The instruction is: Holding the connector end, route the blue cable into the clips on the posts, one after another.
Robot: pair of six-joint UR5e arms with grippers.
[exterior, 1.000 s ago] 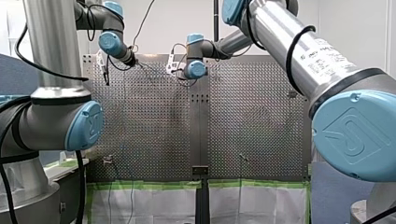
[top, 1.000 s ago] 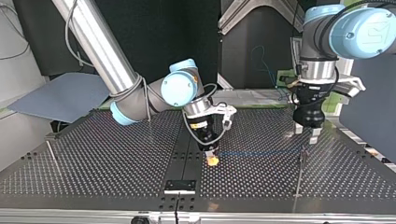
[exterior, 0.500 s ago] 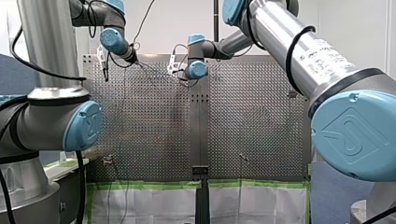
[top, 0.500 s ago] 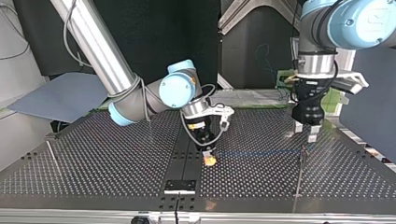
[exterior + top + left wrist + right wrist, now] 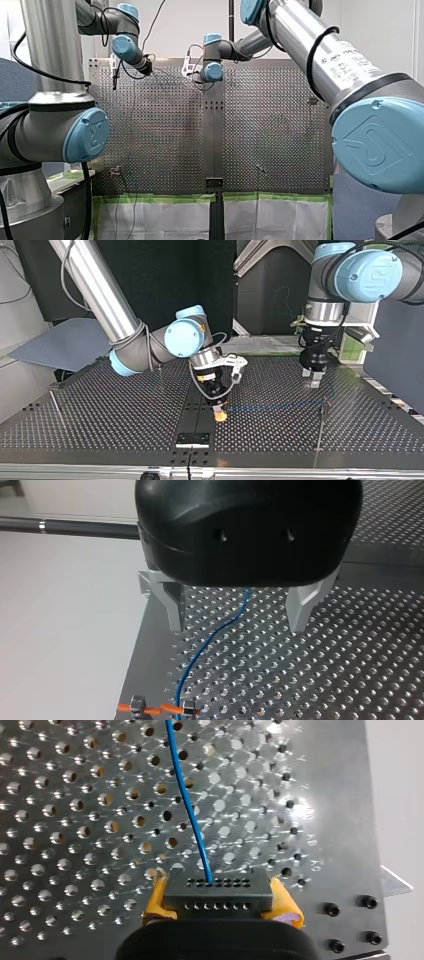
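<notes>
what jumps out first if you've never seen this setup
The blue cable stands out first. It runs from a dark connector clamped between the yellow pads of my right gripper, near the middle of the perforated table. My left gripper hangs open over the same cable at the top view's right.

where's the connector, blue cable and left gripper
connector point(image 5: 218, 892): right wrist view, middle of its dark block
blue cable point(image 5: 186, 805): right wrist view, mid-run ahead of the connector
left gripper point(image 5: 236, 625): left wrist view, top middle
</notes>
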